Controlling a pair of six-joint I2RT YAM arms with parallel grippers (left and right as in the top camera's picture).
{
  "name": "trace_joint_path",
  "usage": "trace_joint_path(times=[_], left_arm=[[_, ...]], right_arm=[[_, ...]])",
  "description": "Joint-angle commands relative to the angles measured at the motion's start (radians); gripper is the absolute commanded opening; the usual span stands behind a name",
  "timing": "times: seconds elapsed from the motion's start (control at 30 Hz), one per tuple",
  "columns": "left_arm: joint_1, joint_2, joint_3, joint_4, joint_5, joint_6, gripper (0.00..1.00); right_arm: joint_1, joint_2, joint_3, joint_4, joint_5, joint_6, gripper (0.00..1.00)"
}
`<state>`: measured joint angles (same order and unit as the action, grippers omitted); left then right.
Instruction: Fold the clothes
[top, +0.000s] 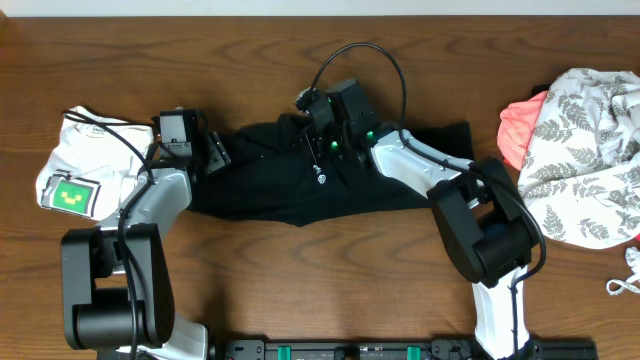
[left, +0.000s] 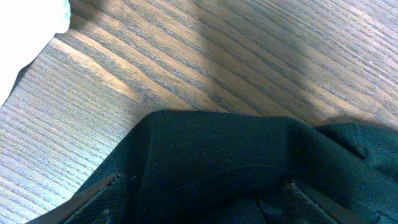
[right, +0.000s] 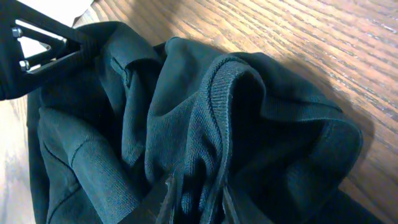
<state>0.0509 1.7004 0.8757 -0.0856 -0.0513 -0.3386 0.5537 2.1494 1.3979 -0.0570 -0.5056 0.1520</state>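
A black garment (top: 330, 185) lies crumpled across the middle of the wooden table. My left gripper (top: 213, 152) is at its left end. In the left wrist view its fingers (left: 202, 193) stand wide apart, open, with the black fabric (left: 249, 149) bunched between them. My right gripper (top: 322, 143) is at the garment's upper middle. In the right wrist view its fingers (right: 196, 196) are close together, shut on a raised fold of the black fabric (right: 205, 118). The left gripper also shows in the right wrist view (right: 37, 43) at the top left.
A white garment with a green patch (top: 75, 165) lies at the far left, by the left arm; it also shows in the left wrist view (left: 25, 31). A pile of white leaf-print cloth (top: 590, 150) and coral cloth (top: 515, 130) lies at the far right.
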Motion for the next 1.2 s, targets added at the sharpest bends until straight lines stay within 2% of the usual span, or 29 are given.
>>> trace_joint_path(times=[0.0,0.07,0.1,0.3,0.4,0.5,0.53,0.67,0.87,1.07,1.13,1.17], left_arm=[[0.005,0.012,0.003,-0.003,0.0,0.013,0.79],[0.005,0.012,0.003,-0.003,0.0,0.013,0.79],[0.005,0.012,0.003,-0.003,0.0,0.013,0.79],[0.005,0.012,0.003,-0.008,0.0,0.013,0.79],[0.005,0.012,0.003,-0.014,0.0,0.013,0.79],[0.005,0.012,0.003,-0.015,0.0,0.013,0.79],[0.005,0.012,0.003,-0.014,0.0,0.013,0.79],[0.005,0.012,0.003,-0.018,0.0,0.013,0.79],[0.005,0.012,0.003,-0.024,0.0,0.013,0.79],[0.005,0.012,0.003,-0.026,0.0,0.013,0.79],[0.005,0.012,0.003,-0.026,0.0,0.013,0.79],[0.005,0.012,0.003,-0.026,0.0,0.013,0.79]], right_arm=[[-0.001,-0.023,0.016,0.009,0.004,0.008,0.14],[-0.001,-0.023,0.016,0.016,0.032,0.015,0.03],[-0.001,-0.023,0.016,0.017,0.066,0.04,0.01],[-0.009,-0.024,0.016,0.008,0.112,0.097,0.01],[-0.019,-0.023,0.016,-0.013,0.113,0.182,0.01],[-0.023,-0.023,0.016,-0.044,0.099,0.277,0.03],[-0.023,-0.023,0.016,-0.055,0.076,0.296,0.06],[-0.023,-0.023,0.016,-0.084,0.023,0.309,0.07],[-0.026,-0.023,0.016,-0.085,0.048,0.349,0.04],[-0.037,-0.023,0.016,-0.026,0.08,0.398,0.08],[-0.037,-0.023,0.016,-0.003,0.08,0.398,0.17],[-0.037,-0.023,0.016,0.005,0.081,0.397,0.18]])
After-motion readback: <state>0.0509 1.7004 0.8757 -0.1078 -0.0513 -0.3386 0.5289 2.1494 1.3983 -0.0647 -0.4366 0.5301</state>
